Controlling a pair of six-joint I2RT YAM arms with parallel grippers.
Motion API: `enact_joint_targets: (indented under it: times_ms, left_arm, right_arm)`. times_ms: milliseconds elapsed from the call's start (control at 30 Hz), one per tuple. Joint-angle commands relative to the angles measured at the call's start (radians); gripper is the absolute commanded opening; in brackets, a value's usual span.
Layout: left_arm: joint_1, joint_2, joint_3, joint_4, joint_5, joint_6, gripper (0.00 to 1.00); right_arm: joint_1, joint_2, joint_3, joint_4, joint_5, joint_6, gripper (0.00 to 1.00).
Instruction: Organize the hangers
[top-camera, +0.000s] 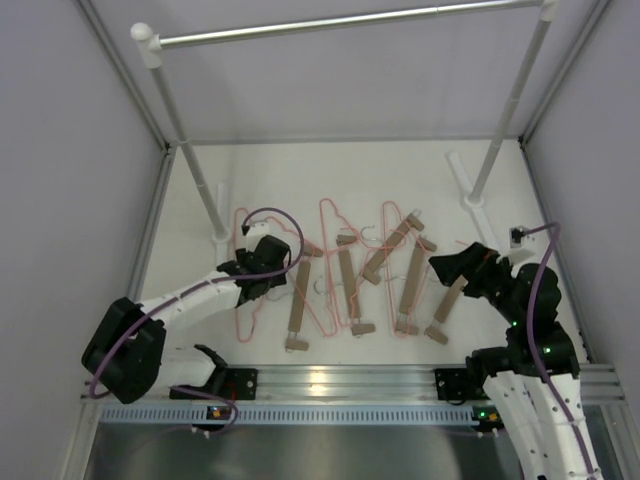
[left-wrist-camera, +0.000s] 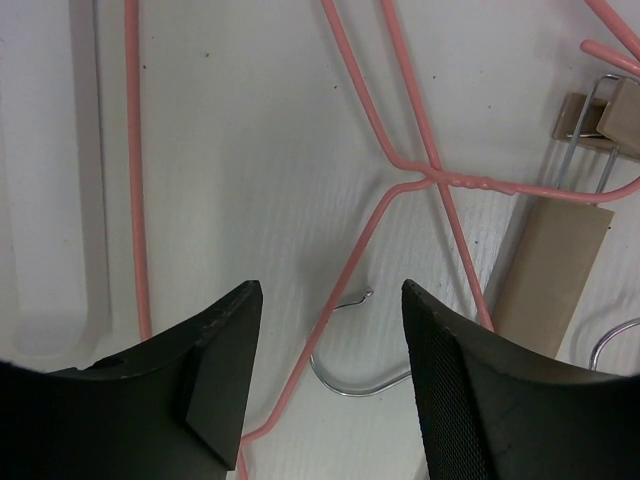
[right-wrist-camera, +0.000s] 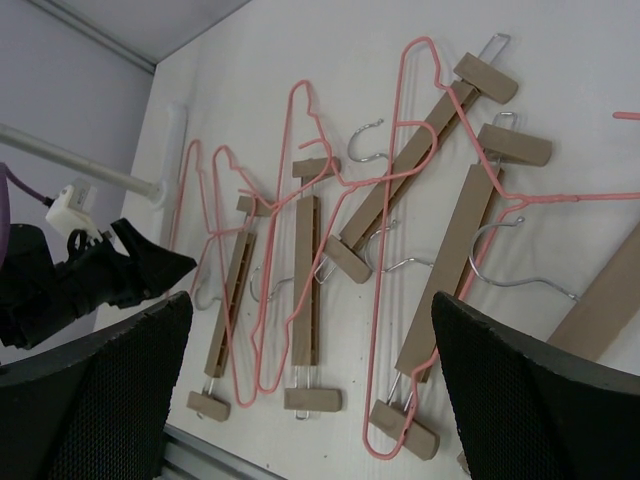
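As the pink wire hanger (left-wrist-camera: 440, 178) slants between the parted jaws of your left gripper (left-wrist-camera: 330, 300) (right gripper (right-wrist-camera: 312, 310), farther, gapes empty), descend straight.

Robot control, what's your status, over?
Left gripper open, low over pink wire hangers. Right gripper open above wooden clip hangers. Both kinds overlap on table, tangled.

No readable text, labels or numbers anywhere.

Hangers (top-camera: 347, 280) on table (top-camera: 400, 180) centre, rail (top-camera: 350, 23) behind, left hand (left-wrist-camera: 330, 292) above leftmost hangers
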Motion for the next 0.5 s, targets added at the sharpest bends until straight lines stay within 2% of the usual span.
enact_joint_targets:
  times_ms: [0,167,333,467]
  left_arm:
    - [0.019,0.016,0.002,0.1,0.037,0.03,0.63]
    - [0.055,0.059,0.018,0.128,0.093,0.033,0.62]
    - [0.072,0.125,0.039,0.135,0.123,0.036,0.54]
    - [0.082,0.15,0.053,0.134,0.126,0.031,0.51]
  right_arm:
    - [-0.009,-0.016,-0.003,-0.016,-0.011,-0.008,1.0]
    - [-0.008,-0.013,-0.006,-0.014,-0.009,-0.004,1.0]
    - [-0.009,-0.016,-0.011,-0.014,-0.012,0.001,0.99]
    - [-0.008,-0.02,-0.014,-0.014,-0.012,0.002,1.0]
